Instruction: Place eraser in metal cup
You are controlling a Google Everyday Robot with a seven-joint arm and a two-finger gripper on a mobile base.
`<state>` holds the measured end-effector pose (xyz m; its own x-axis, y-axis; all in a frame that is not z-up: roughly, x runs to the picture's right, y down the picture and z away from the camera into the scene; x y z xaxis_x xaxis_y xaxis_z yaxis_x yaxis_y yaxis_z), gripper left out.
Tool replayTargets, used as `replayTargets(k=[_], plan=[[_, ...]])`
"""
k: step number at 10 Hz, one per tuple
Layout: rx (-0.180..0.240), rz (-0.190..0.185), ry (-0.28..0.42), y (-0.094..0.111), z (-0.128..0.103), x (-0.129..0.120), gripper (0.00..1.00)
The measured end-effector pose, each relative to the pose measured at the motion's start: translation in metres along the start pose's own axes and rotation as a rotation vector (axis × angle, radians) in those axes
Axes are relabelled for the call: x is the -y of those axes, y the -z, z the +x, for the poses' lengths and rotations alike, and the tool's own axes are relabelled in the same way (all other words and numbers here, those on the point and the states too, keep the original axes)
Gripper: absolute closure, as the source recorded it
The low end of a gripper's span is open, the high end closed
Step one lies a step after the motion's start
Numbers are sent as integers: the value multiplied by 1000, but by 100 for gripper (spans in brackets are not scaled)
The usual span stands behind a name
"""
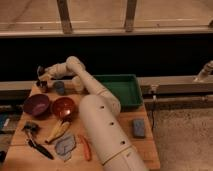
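My gripper [41, 74] hangs at the table's far left back corner, at the end of the cream arm that reaches back from the foreground. The small dark metal cup [42, 86] stands directly under it, close below. A blue-grey cup [60, 88] stands just right of the metal cup. I see no eraser on the table; whether the tiny tan chunk sits in the gripper I cannot tell.
A purple bowl [36, 104] and a red-orange bowl [63, 107] sit in front of the cups. A green tray [121, 90] is at back right. A blue-grey block [138, 128], banana [57, 131], orange stick [86, 148], grey cloth [65, 145] and black tool [39, 145] lie nearer.
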<state>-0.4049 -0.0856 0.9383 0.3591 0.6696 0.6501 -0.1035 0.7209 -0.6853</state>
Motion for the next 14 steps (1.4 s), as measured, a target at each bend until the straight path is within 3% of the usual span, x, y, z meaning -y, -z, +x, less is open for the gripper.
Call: replayTargets(k=[7,14], plan=[[35,-33,23,-7,-15,-7,84],[67,-89,54,-17,-36,-24,84]])
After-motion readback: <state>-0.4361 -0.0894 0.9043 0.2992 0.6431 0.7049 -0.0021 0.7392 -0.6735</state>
